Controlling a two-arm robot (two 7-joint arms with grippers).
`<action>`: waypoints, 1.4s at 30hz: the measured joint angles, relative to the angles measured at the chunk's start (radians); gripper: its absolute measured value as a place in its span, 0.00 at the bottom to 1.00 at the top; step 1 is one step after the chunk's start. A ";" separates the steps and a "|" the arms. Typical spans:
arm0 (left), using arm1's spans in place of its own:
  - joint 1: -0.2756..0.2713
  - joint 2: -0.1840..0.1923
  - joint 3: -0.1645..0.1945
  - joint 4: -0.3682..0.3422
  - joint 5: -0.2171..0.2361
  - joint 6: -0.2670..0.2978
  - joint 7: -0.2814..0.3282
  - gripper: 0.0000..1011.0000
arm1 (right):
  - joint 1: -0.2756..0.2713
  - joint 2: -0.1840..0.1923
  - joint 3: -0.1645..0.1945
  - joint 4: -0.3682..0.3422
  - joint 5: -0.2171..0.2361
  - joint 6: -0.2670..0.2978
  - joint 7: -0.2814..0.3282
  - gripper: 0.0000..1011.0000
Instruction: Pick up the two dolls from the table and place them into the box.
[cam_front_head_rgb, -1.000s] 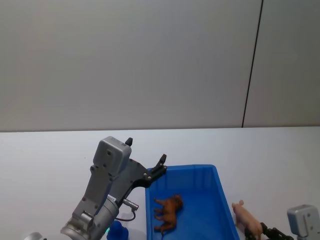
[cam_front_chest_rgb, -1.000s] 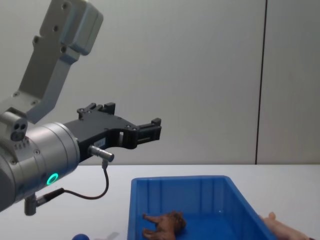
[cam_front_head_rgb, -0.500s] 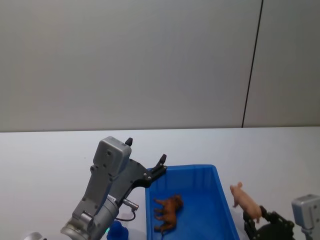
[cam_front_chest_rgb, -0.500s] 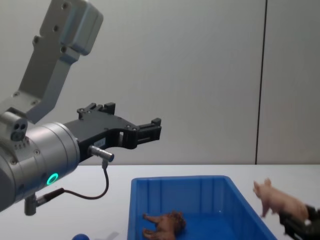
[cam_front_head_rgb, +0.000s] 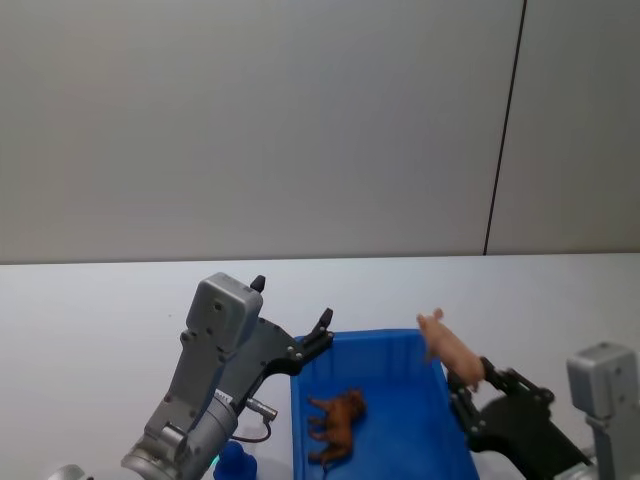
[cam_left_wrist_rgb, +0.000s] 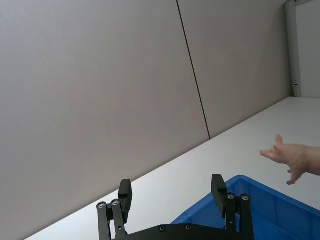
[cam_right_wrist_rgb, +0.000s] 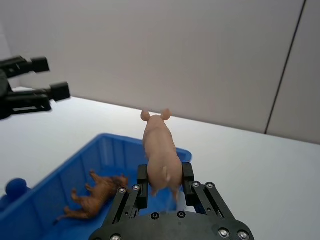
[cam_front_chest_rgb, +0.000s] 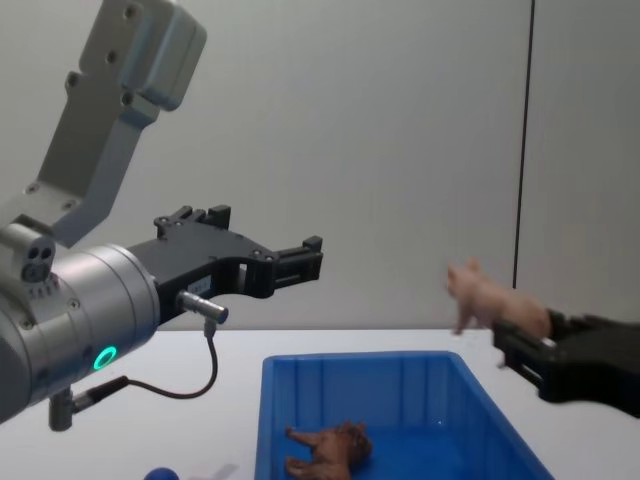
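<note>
My right gripper (cam_front_head_rgb: 475, 378) is shut on the pale pink pig doll (cam_front_head_rgb: 447, 345), holding it in the air above the blue box's (cam_front_head_rgb: 380, 336) right rim. In the right wrist view the pig (cam_right_wrist_rgb: 161, 150) sits between the fingers with its head pointing away from the gripper (cam_right_wrist_rgb: 165, 175). The brown shaggy doll (cam_front_head_rgb: 337, 420) lies on its side on the floor of the box (cam_right_wrist_rgb: 115, 150). My left gripper (cam_front_head_rgb: 292, 300) hangs open and holds nothing, above the box's rear left corner.
A blue rounded toy (cam_front_head_rgb: 235, 462) lies on the white table (cam_front_head_rgb: 100, 320) just left of the box, under my left arm. The table runs wide to both sides, with a grey wall behind it.
My right gripper has lifted the pig off the table right of the box, carrying it up and left to above the box's right rim. The left arm has not moved.
</note>
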 joint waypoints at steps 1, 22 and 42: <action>0.000 0.000 0.000 0.000 0.000 0.000 0.000 0.99 | 0.005 -0.004 -0.002 0.002 0.000 0.000 0.005 0.37; 0.000 0.000 0.000 0.000 0.000 0.000 0.000 0.99 | 0.068 -0.049 -0.012 0.065 0.012 0.016 0.018 0.88; 0.002 0.001 -0.001 0.000 0.000 0.004 0.000 0.99 | 0.007 -0.016 0.032 0.059 0.056 -0.047 -0.139 0.99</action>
